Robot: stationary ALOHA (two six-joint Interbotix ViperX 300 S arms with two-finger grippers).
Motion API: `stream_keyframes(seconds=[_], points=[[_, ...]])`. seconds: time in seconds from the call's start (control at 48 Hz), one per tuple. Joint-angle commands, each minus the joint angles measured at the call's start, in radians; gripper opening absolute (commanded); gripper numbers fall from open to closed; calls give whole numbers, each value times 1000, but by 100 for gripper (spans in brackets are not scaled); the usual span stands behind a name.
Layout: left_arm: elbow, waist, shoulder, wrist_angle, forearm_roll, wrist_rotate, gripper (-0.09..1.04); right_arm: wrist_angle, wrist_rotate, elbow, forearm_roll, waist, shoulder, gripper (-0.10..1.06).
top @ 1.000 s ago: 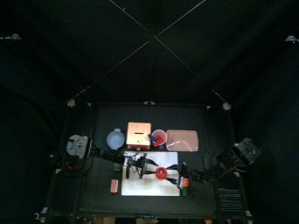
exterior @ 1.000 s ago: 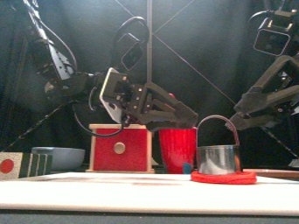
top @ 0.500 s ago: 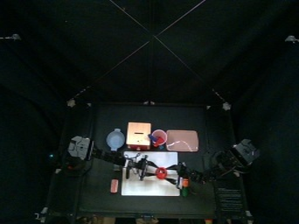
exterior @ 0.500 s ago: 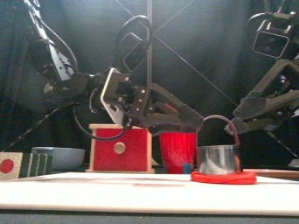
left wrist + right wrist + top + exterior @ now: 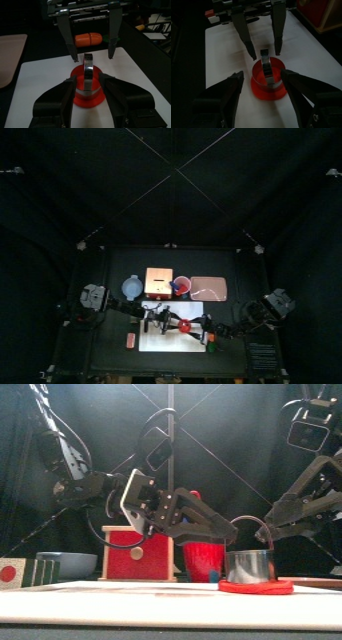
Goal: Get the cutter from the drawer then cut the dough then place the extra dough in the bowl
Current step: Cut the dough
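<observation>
A round metal cutter (image 5: 250, 566) with a flat strip handle stands on the flat red dough (image 5: 255, 587) on the white cutting board (image 5: 120, 606). My left gripper (image 5: 230, 539) reaches in from the left, open, its tips just above and beside the cutter's left side. In the left wrist view the jaws of this left gripper (image 5: 88, 82) straddle the cutter (image 5: 87, 75) and dough (image 5: 87, 97). My right gripper (image 5: 267, 534) hangs open at the cutter's handle from the right. In the right wrist view the right gripper (image 5: 262, 74) frames the cutter (image 5: 266, 67), facing the left gripper (image 5: 264, 55).
Behind the board stand the wooden box (image 5: 138, 554) with its red drawer front, a red cup (image 5: 203, 559), and a blue-grey bowl (image 5: 74, 564) at the left. The pink tray (image 5: 210, 288) lies back right. An orange toy (image 5: 88, 38) sits past the cutter.
My left gripper has come lower and further right, closer to the cutter. The right gripper has dropped slightly toward the handle. Cutter and dough have not moved.
</observation>
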Motion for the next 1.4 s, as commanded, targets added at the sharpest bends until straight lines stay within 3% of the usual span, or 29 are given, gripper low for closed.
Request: stream_keyframes(seconds=[0.021,0.458,0.833,1.396], points=[[-20,-3,-17,-5,0,0,72,-9,-3,-14,0,-2,-17,92],[-17,-3,-15,-5,-2,0,67,-8,-3,-15,0,-3,-12,90],[-17,-5,-15,-5,-2,0,66,-5,-3,-15,-3,-3,-11,63],[-20,-6,-6,2,-2,0,66,8,-3,-6,46,-21,3,63]])
